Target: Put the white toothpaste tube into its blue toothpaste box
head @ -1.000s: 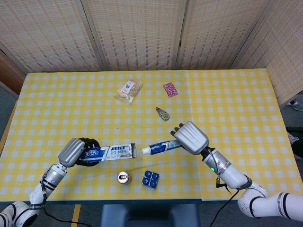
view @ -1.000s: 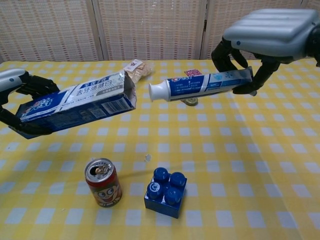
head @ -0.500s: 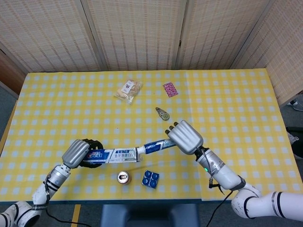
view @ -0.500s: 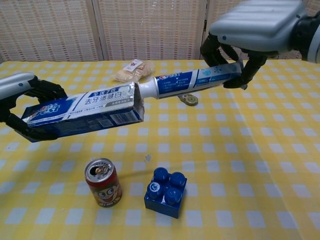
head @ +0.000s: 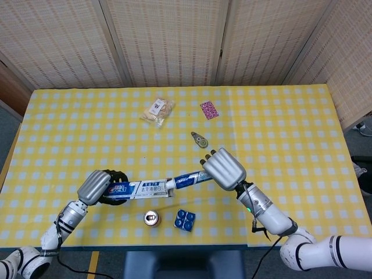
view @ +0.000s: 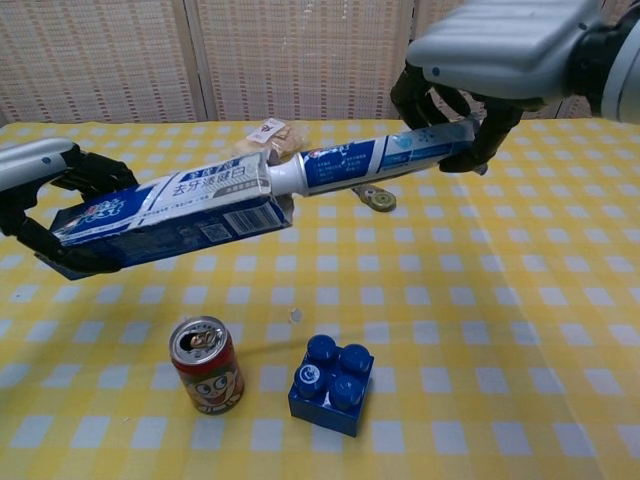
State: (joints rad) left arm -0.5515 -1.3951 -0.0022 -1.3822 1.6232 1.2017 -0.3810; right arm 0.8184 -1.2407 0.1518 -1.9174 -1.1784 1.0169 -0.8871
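Observation:
My left hand point(head: 99, 186) point(view: 45, 200) grips the closed end of the blue toothpaste box point(head: 139, 189) point(view: 170, 212), held above the table with its open mouth facing right. My right hand point(head: 221, 170) point(view: 500, 55) holds the tail of the white and blue toothpaste tube point(head: 187, 181) point(view: 370, 160). The tube slopes down to the left and its cap end sits just inside the box's mouth. Most of the tube remains outside the box.
Below the box stand a red drink can point(head: 151, 218) point(view: 205, 365) and a blue building brick point(head: 185, 219) point(view: 333, 383). Further back on the yellow checked table point(head: 279, 128) lie a snack packet point(head: 157, 111) point(view: 268, 140), a pink card point(head: 209, 109) and a small correction-tape dispenser point(head: 200, 140) point(view: 375, 198).
The tube and box were apart a second ago. My right hand moved left and the box shifted right, so the tube's cap end has entered the box's mouth.

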